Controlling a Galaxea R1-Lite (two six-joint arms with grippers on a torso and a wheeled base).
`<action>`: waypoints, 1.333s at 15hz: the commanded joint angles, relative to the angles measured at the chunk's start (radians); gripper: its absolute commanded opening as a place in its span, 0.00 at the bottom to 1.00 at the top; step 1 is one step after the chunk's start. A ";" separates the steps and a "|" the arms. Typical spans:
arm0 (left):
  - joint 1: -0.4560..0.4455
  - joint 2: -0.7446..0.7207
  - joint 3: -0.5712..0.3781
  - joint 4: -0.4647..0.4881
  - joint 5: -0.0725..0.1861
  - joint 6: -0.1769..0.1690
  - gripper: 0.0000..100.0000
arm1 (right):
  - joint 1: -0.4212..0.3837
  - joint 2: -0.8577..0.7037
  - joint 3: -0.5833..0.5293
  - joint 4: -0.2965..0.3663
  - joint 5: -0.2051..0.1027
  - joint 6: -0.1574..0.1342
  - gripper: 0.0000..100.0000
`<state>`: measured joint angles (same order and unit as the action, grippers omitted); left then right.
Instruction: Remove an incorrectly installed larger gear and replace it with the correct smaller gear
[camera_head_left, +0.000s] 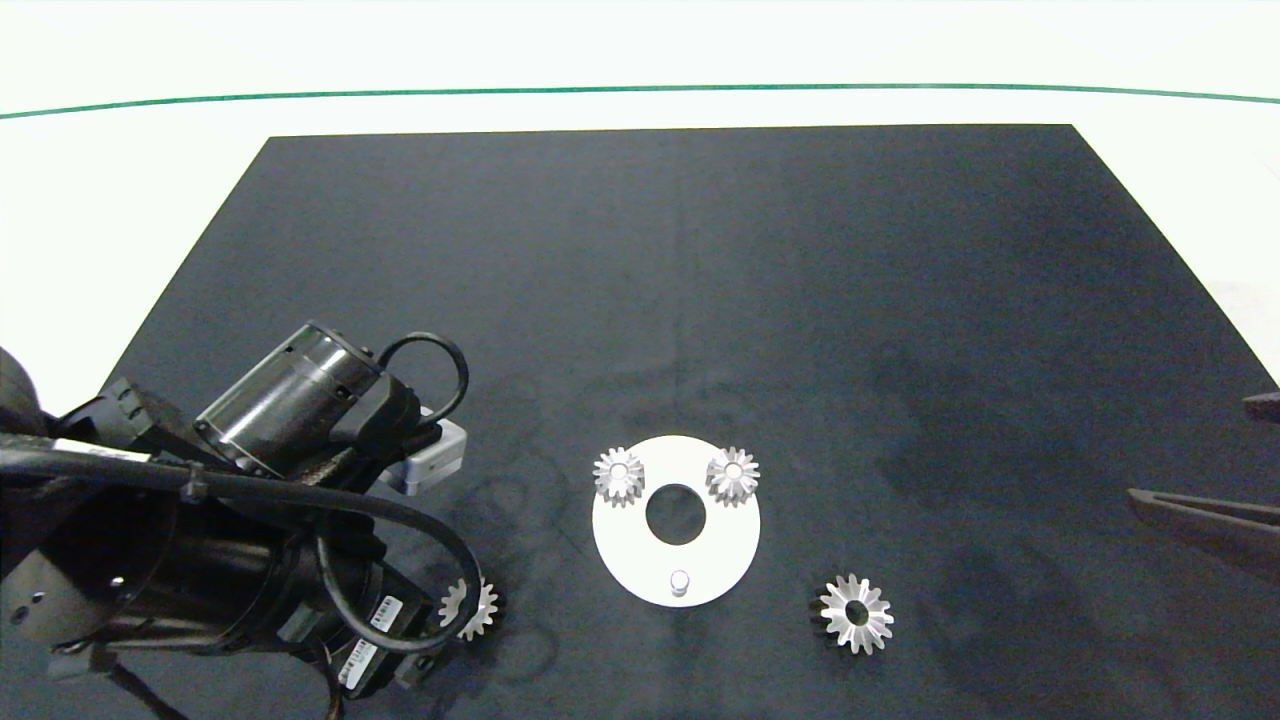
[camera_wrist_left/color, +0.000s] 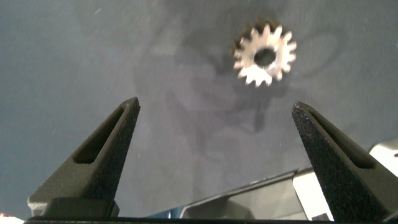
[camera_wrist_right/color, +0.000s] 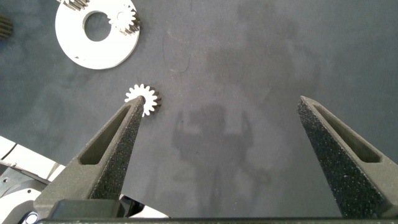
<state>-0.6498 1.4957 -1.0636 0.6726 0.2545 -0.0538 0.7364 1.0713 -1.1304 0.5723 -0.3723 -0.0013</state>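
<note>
Left gripper (camera_wrist_left/color: 214, 134): fingers apart, hovering over the smaller gear (camera_head_left: 468, 607) on the desk | white disc (camera_head_left: 620, 545): two small gears mounted, near peg (camera_head_left: 680, 582) bare | larger gear (camera_head_left: 856, 613): off, lying right of disc | right gripper (camera_wrist_right/color: 227, 134): fingers apart, idle at right edge | step: fetching replacement; next, descend and close squarely on it.

The left arm reaches in low from the near-left, its left gripper (camera_wrist_left/color: 214, 118) spread wide, pointing downward; the right gripper (camera_wrist_right/color: 224, 124), fingers also parted, hangs at the right edge.
</note>
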 joint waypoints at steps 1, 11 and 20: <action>-0.002 0.047 0.024 -0.030 0.002 -0.001 1.00 | 0.000 0.004 0.000 0.003 -0.002 0.000 1.00; -0.042 0.064 0.080 -0.133 0.000 -0.023 1.00 | 0.000 0.007 0.001 0.003 -0.002 0.000 1.00; -0.068 0.087 0.093 -0.195 -0.001 -0.031 1.00 | 0.000 0.009 0.003 0.003 -0.002 0.000 1.00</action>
<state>-0.7130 1.5794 -0.9713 0.4734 0.2523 -0.0832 0.7355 1.0785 -1.1277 0.5719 -0.3721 -0.0013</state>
